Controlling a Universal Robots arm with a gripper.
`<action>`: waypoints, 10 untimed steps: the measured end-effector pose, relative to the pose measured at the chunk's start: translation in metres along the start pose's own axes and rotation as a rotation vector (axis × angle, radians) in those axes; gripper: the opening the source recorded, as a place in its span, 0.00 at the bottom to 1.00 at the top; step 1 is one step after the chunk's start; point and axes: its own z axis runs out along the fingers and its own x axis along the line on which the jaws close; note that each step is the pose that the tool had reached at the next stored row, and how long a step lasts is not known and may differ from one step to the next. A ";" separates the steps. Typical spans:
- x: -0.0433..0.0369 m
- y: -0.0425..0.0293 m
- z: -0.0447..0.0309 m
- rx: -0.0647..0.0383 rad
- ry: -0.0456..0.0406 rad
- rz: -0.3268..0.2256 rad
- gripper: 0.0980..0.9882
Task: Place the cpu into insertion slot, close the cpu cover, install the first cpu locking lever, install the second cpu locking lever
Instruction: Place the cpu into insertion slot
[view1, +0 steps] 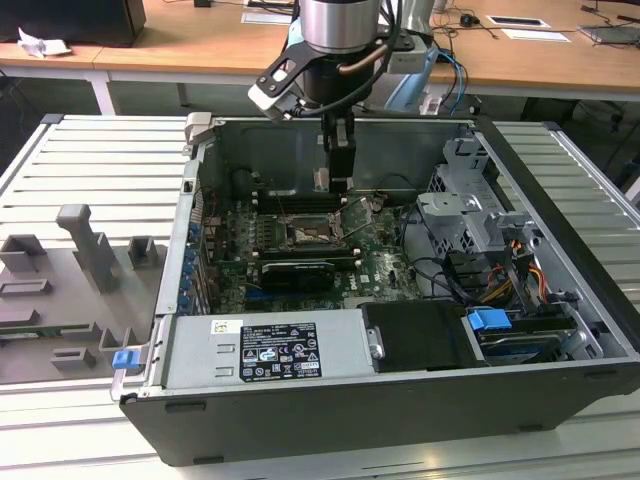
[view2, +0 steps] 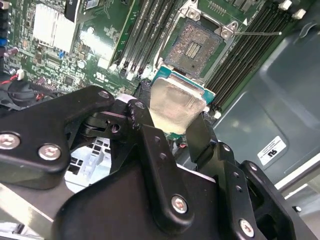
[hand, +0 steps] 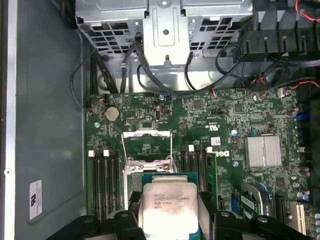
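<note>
My gripper (view1: 338, 178) hangs inside the open computer case, shut on the cpu (view2: 175, 106), a flat square chip with a silvery top on a green board. Its black fingers (view2: 143, 118) clamp two opposite edges of the chip. The chip is held in the air, tilted, above and just to one side of the insertion slot (view2: 194, 47), whose contact field lies bare. In the first wrist view the cpu (hand: 167, 202) sits between the fingers, short of the slot (hand: 147, 144). The cpu cover (view1: 358, 213) stands raised at the socket's edge. A thin lever wire (view2: 257, 34) sticks out beside the socket.
Memory slots (hand: 104, 180) flank the socket on both sides. A metal drive cage (view1: 465, 205) with cables fills the exterior view's right of the case, a power supply (view1: 270, 350) the near side. A black expansion card (view1: 298, 272) lies just in front of the socket. A finned heatsink (hand: 263, 151) sits on the board.
</note>
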 end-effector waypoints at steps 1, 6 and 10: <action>0.0000 0.0000 0.0003 0.000 -0.0013 0.013 0.48; -0.0001 -0.0012 0.0032 -0.002 -0.0056 0.064 0.48; -0.0003 -0.0034 0.0090 -0.004 -0.0027 0.034 0.48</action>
